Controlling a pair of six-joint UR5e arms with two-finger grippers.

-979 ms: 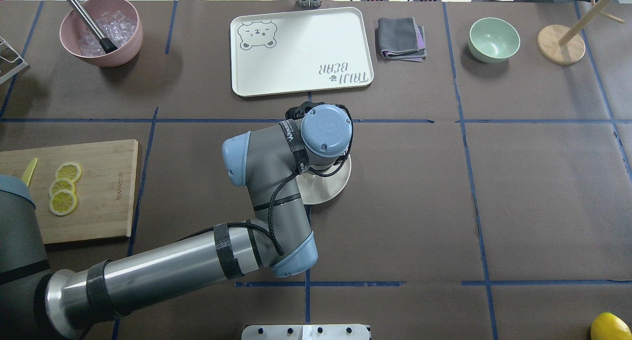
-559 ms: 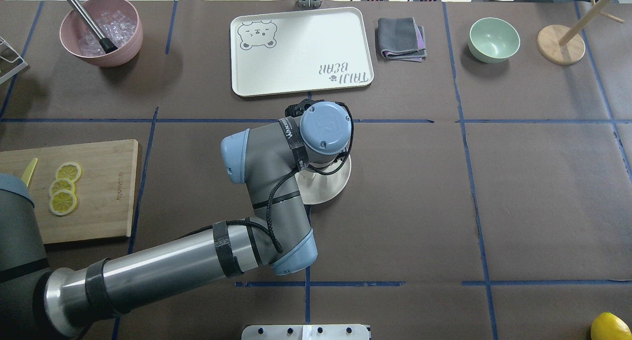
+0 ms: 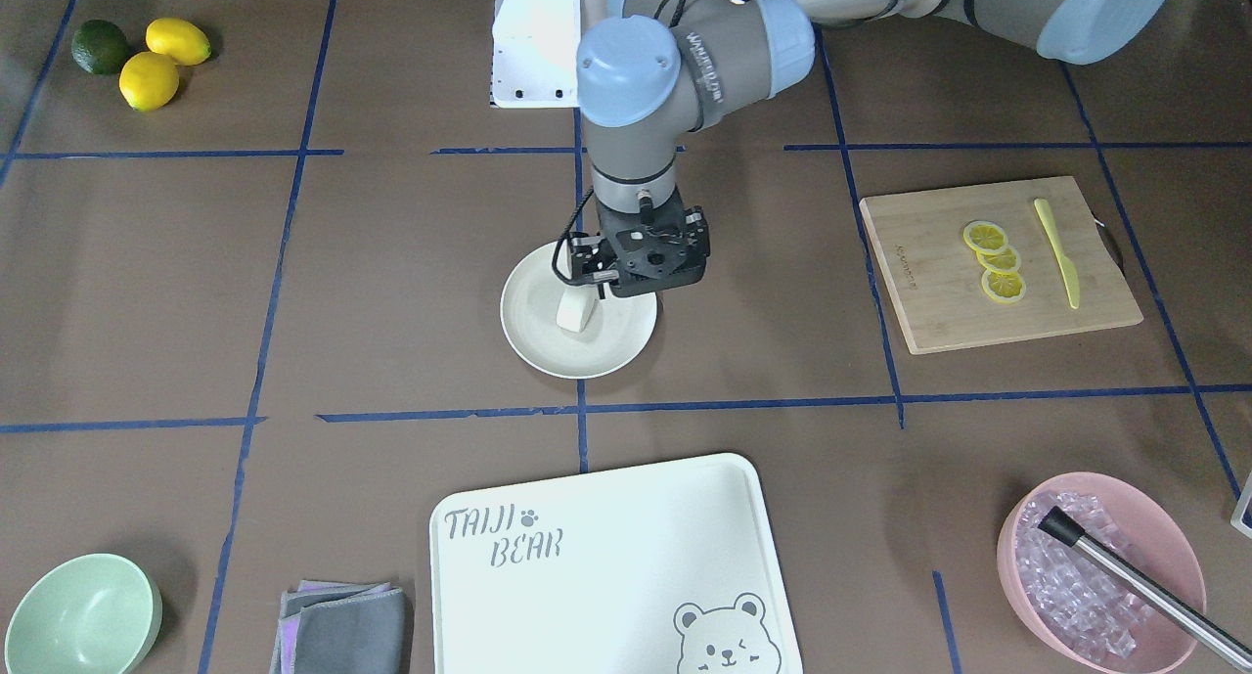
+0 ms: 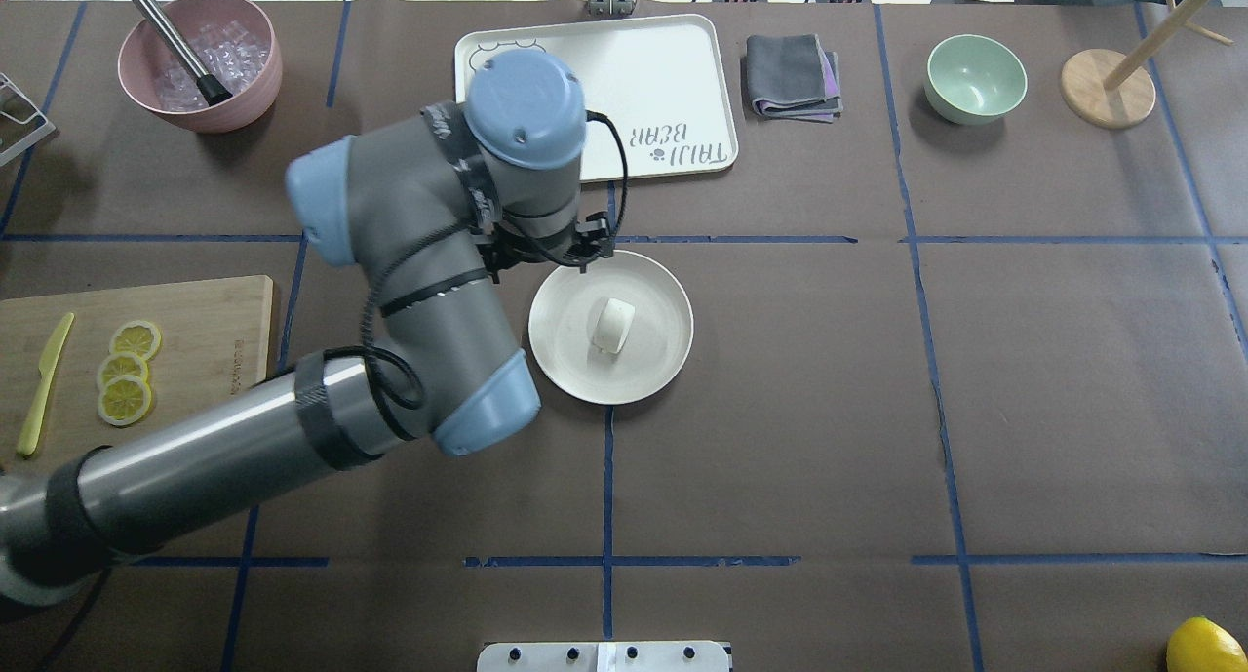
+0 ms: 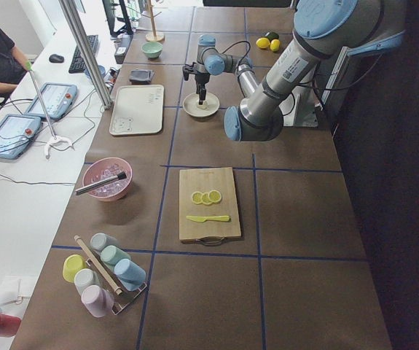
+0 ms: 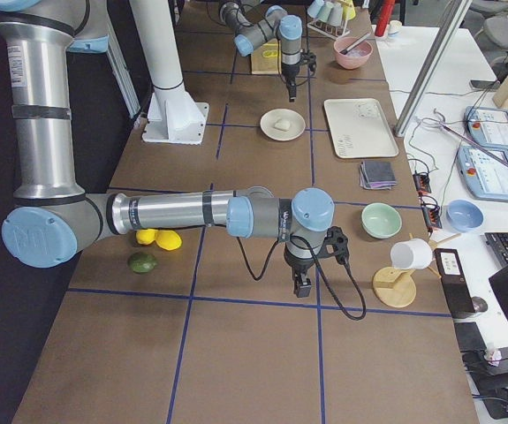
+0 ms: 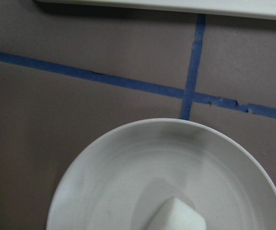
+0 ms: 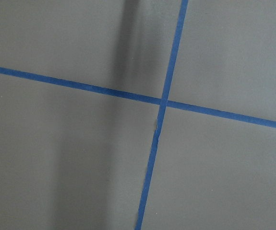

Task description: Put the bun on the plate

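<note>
Bun (image 3: 577, 313), small, plain white, smooth: lies free near the centre of the round cream-white plate (image 3: 611, 349) in the front view. Left tool (image 3: 636, 273) hangs above the plate's rim, carrying nothing; jaws spread or closed, cannot tell.
Overhead: plate sits mid-worktop (image 4: 829, 409), bun apart from the arm.
Left wrist view: bun's top at the bottom edge, no fingers showing.
Right-end view: right tool (image 6: 301, 284) well apart from the plate, state cannot tell.
Judgement: light, soft, dents easily; pinch gently across its rounded sides. Placement looks done.
</note>
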